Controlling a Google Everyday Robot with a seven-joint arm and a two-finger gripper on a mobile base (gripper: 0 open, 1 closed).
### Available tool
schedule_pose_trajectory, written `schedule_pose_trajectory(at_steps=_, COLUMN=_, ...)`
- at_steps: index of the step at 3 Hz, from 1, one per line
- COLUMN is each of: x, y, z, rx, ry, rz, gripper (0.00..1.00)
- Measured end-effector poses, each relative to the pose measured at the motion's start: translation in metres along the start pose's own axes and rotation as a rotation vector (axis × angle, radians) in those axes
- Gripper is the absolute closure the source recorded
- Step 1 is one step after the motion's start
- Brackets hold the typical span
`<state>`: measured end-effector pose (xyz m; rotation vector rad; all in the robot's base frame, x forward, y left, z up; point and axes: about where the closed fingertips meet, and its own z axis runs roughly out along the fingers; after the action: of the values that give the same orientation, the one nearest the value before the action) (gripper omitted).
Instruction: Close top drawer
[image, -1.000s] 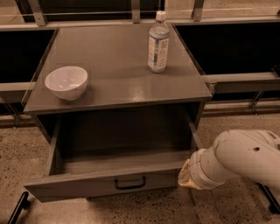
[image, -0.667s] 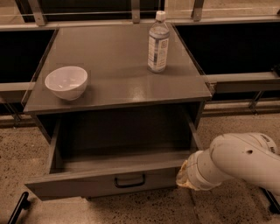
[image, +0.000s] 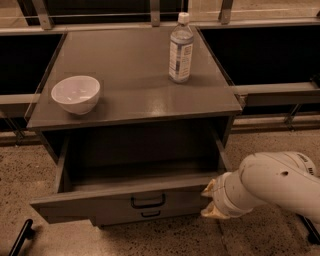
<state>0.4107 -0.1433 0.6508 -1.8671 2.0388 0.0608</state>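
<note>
A grey cabinet (image: 135, 75) is standing on speckled floor (image: 270, 142), its top drawer (image: 90, 207) hanging pulled out toward the near side. The gripper (image: 209, 201) is sitting at the drawer front's right end, fingers spread apart; a bottle (image: 180, 47) and bowl (image: 76, 94) are resting on top.

My gripper (image: 210, 201) is low at the right end of the top drawer (image: 100, 205), just beside its front panel; I can't tell whether they touch. The open drawer runs off to the gripper's left, with its handle (image: 148, 201) midway along and a smaller handle (image: 150, 214) just below that. The cabinet top (image: 135, 75) lies above and behind the gripper. On it, the bottle (image: 180, 48) stands far back and slightly left, and the bowl (image: 76, 94) sits well left near the front edge. My arm (image: 270, 185) trails right.
</note>
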Motion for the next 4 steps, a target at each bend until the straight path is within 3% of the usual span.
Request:
schedule_pose_trajectory(at_steps=1, x=0.000, y=0.000, z=0.000, rx=0.000, ry=0.000, rz=0.000, gripper=0.05)
schedule_pose_trajectory(at_steps=2, x=0.000, y=0.000, z=0.000, rx=0.000, ry=0.000, rz=0.000, gripper=0.00)
schedule_pose_trajectory(at_steps=3, x=-0.005, y=-0.006, z=0.006, rx=-0.008, ry=-0.034, rz=-0.033, gripper=0.15)
schedule_pose_trajectory(at_steps=4, x=-0.017, y=-0.026, z=0.022, rx=-0.013, ry=-0.105, rz=-0.104, gripper=0.38)
